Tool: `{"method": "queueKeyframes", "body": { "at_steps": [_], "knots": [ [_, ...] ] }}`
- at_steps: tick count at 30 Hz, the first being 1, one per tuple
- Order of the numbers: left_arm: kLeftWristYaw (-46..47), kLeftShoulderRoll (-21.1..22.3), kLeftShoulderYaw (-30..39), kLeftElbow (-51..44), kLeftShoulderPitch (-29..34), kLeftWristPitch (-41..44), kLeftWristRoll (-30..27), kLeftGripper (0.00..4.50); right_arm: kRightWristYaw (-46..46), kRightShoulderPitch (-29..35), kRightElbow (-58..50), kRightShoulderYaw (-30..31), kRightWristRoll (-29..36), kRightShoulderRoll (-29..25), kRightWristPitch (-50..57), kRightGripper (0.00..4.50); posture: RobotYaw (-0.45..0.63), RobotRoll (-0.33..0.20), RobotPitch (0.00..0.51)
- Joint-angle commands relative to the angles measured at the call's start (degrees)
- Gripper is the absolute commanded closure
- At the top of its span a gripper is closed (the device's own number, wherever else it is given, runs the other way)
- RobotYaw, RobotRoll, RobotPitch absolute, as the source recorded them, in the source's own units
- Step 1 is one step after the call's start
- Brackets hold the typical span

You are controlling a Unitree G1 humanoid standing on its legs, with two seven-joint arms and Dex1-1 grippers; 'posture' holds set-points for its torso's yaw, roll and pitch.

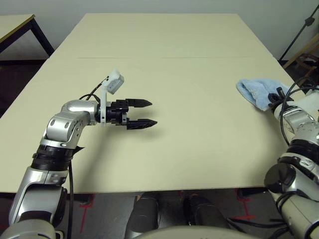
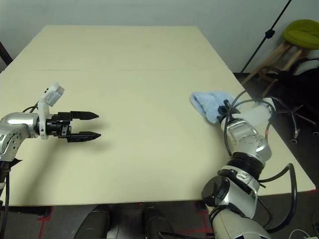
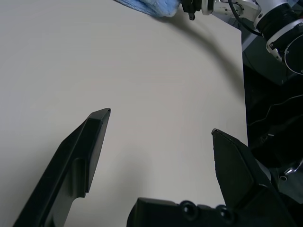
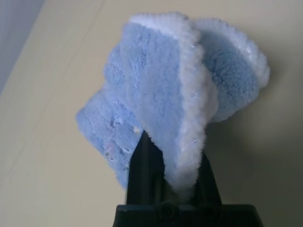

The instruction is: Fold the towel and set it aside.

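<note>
The towel (image 1: 256, 92) is a light-blue terry cloth with white edging, bunched in a folded heap near the table's right edge. My right gripper (image 4: 173, 150) is at the towel's near side. In the right wrist view a white-edged fold of the towel (image 4: 161, 94) sits pinched between its two black fingers (image 4: 142, 161). My left gripper (image 1: 152, 113) hovers over bare table at left centre, far from the towel. It points right, open, with nothing between its fingers (image 3: 90, 142).
The cream table (image 1: 164, 64) stretches wide and bare between the two arms. A dark stand and a stool with a green seat (image 2: 301, 32) are beyond the table's right edge. Another table's corner (image 1: 20, 22) shows at far left.
</note>
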Motion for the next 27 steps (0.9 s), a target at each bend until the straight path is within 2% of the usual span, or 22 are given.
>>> {"method": "queueKeyframes", "body": {
  "at_steps": [1, 5, 9, 10, 14, 16, 19, 22, 24, 27],
  "knots": [
    [-0.1, 1.2, 0.2, -0.6, 0.6, 0.9, 0.1, 0.0, -1.5, 2.1, -5.3, 2.5, 1.1, -0.1, 3.8, 3.01, 0.15, 0.0, 0.119],
    [0.7, 2.0, 0.9, -1.8, 0.9, 4.3, -1.5, 0.0, -4.3, 6.5, -18.1, 5.4, 2.7, 0.7, 12.2, 1.6, 0.15, 0.0, 0.125],
    [1.3, 3.0, 1.8, -3.8, 0.8, 8.2, -3.7, 0.0, -8.0, 11.0, -34.5, 6.7, 7.1, 1.5, 25.8, 0.21, 0.15, 0.0, 0.13],
    [1.7, 3.2, 2.1, -4.2, 0.9, 9.0, -4.2, 0.0, -7.9, 12.5, -38.1, 7.7, 7.8, 1.0, 28.8, 0.04, 0.15, 0.0, 0.133],
    [5.8, 3.5, 4.7, -4.8, 0.9, 12.8, -5.2, 0.0, -5.7, 17.9, -52.5, 9.4, 14.9, 1.7, 41.4, 0.04, 0.13, 0.0, 0.134],
    [8.7, 2.9, 7.4, -5.1, 1.6, 13.7, -6.0, 0.0, -2.8, 18.9, -56.0, 12.1, 15.1, -1.2, 41.3, 0.04, 0.11, 0.0, 0.134],
    [14.1, 1.0, 12.2, -5.4, 3.1, 14.3, -7.2, 0.0, 1.4, 19.4, -56.9, 16.7, 10.2, -6.4, 33.1, 0.04, 0.11, 0.0, 0.13],
    [23.6, -1.6, 15.7, -3.2, 6.2, 7.4, -1.7, 0.0, 5.2, 22.2, -53.4, 23.8, -2.4, -12.0, 15.5, 0.04, 0.12, 0.0, 0.124],
    [28.4, -3.0, 16.7, -1.4, 7.4, 3.3, 1.5, 0.0, 6.3, 23.2, -50.0, 26.1, -8.3, -13.0, 6.2, 0.04, 0.13, 0.0, 0.121],
    [40.2, -7.8, 21.1, 4.2, 8.2, -7.6, 6.9, 0.0, 6.1, 23.2, -39.4, 27.6, -15.5, -10.7, -8.5, 0.04, 0.14, 0.0, 0.114]
  ]
}}
